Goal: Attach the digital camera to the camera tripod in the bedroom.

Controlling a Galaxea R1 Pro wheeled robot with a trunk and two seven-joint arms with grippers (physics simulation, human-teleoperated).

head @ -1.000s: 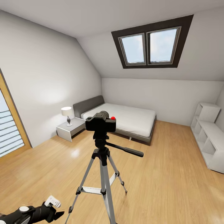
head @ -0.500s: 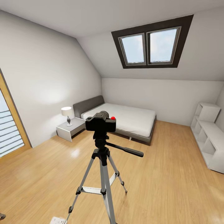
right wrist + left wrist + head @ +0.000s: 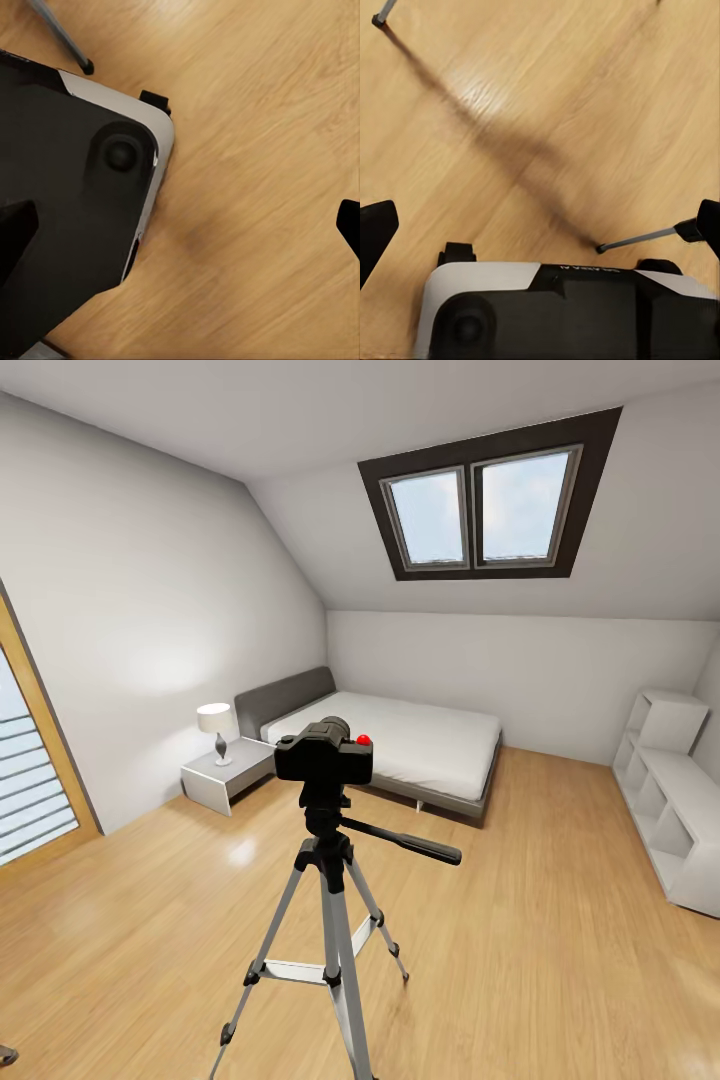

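Note:
The black digital camera (image 3: 323, 755), with its red button on top, sits on the head of the camera tripod (image 3: 335, 920), in the middle of the bedroom floor straight ahead of me. The tripod's black pan handle (image 3: 402, 843) points right. My left gripper (image 3: 540, 229) hangs open over the wood floor, its fingertips (image 3: 375, 232) wide apart with nothing between them; a tripod leg (image 3: 649, 238) and foot lie below it. My right gripper (image 3: 180, 229) is open too, above the floor beside my base, near another tripod leg (image 3: 64, 37).
A grey bed (image 3: 400, 745) with a white mattress stands behind the tripod, with a white nightstand (image 3: 225, 775) and lamp (image 3: 215, 725) to its left. White shelves (image 3: 670, 800) line the right wall. My own base (image 3: 562, 311) is just under both grippers.
My left gripper, seen at the lower left of the head view a second ago, has dropped below that view's edge. Camera and tripod have not moved.

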